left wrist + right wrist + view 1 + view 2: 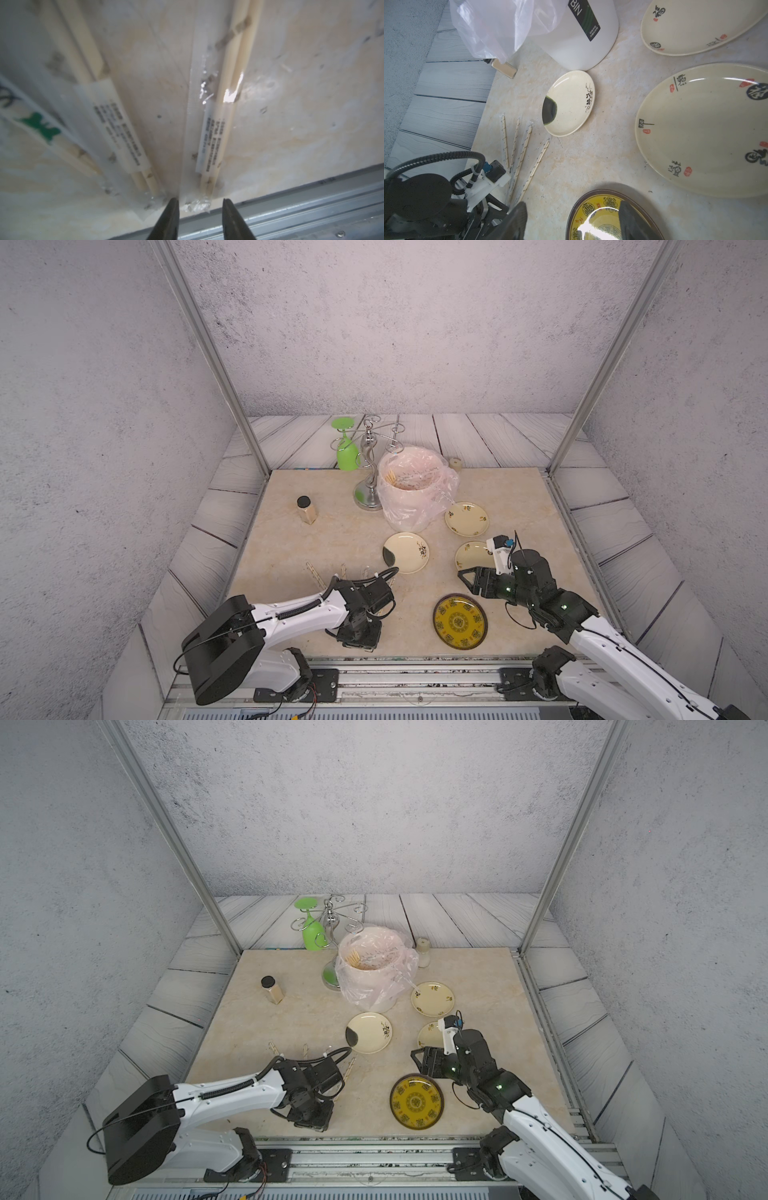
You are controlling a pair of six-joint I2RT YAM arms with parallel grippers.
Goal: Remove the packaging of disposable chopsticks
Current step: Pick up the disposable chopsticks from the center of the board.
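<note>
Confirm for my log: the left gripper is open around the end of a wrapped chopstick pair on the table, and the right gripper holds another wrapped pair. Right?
Not quite. The right gripper holds nothing: the right wrist view shows it open and empty, the yellow plate beneath. The left gripper is open around the end of a wrapped chopstick pair.

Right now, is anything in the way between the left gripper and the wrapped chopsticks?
No, nothing visible. The left gripper stands open right at the near end of one packaging sleeve with chopsticks inside. A neighbouring wrapped pair lies beside it, not between.
</note>
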